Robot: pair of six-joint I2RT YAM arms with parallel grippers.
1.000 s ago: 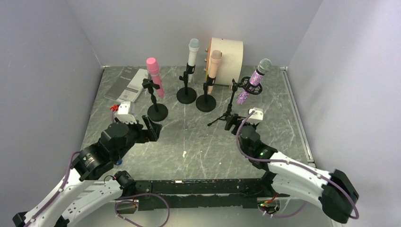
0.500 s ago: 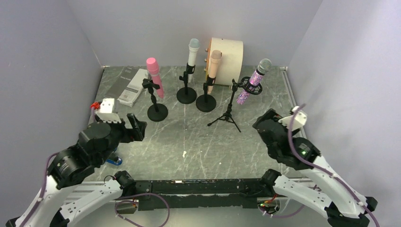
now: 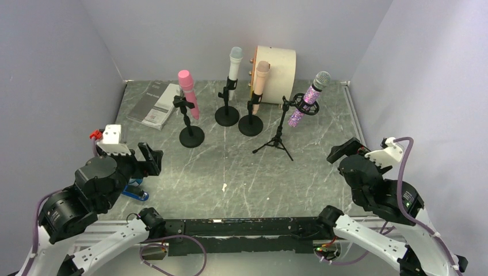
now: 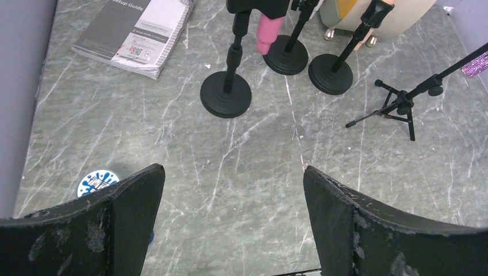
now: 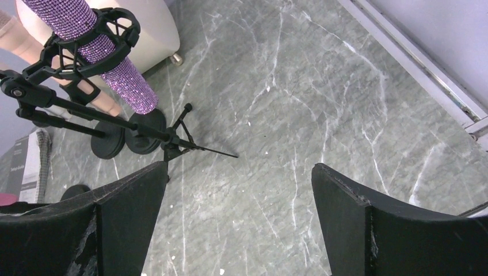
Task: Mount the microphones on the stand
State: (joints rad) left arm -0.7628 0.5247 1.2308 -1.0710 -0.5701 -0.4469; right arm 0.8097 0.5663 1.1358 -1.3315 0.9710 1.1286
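Gaping empty, the right gripper [image 5: 239,169] lies nearer than the equally wide left gripper [image 4: 231,172] to the purple glitter microphone [image 5: 129,89], tilted in its tripod stand [image 5: 170,145] ahead-left.

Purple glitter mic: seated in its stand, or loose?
Seated. The black shock-mount ring encircles the purple glitter mic, holding it tilted above the tripod.
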